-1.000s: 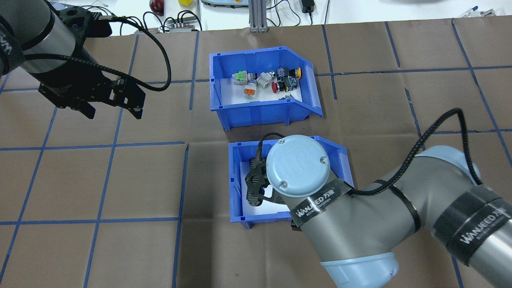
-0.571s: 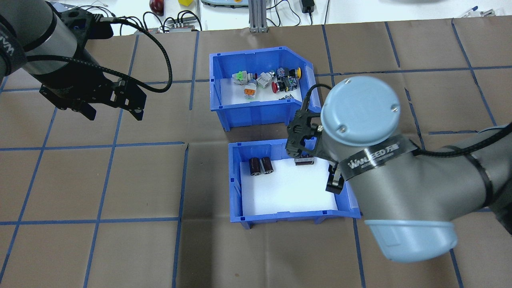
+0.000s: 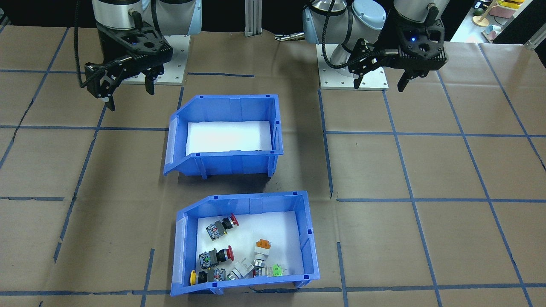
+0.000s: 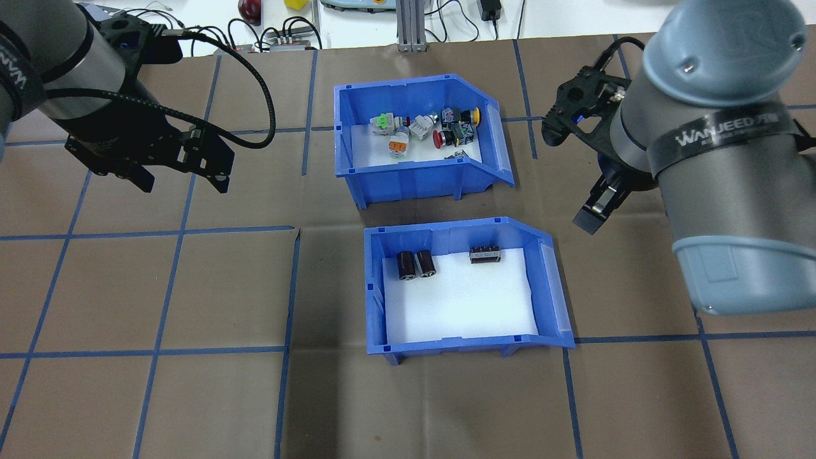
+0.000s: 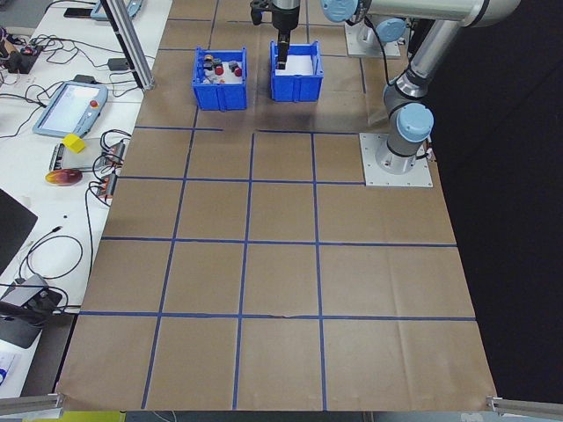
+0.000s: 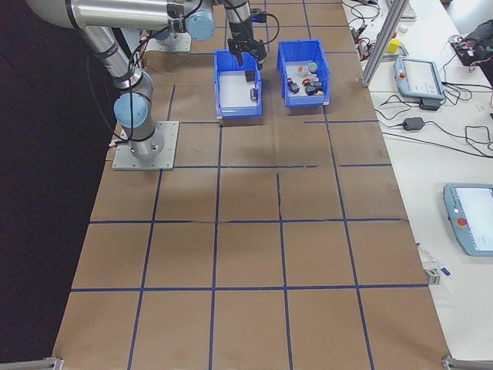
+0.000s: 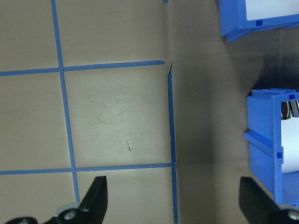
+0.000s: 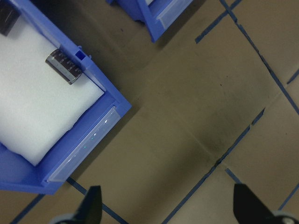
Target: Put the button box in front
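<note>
The button box (image 4: 408,182) is a blue bin with a white liner holding red, yellow, orange and green push-button parts. It stands on the side of the table far from me, also seen in the front-facing view as the button box (image 3: 256,197). My left gripper (image 4: 182,182) hovers open and empty over the paper well left of both bins. My right gripper (image 4: 570,178) hangs open and empty just right of the bins, above the table. In the wrist views each gripper's fingers are spread with nothing between them: left gripper (image 7: 175,205), right gripper (image 8: 168,210).
A second blue bin (image 4: 446,347) with two black cylinders and a dark block sits directly on my side of the button box, a narrow gap between them. Brown paper with a blue tape grid (image 4: 159,350) covers the table. Cables and devices (image 4: 280,38) lie beyond the far edge.
My right gripper has lifted out of the near bin and swung right and away, ending beside the bins. The left arm has barely moved. Neither bin has shifted.
</note>
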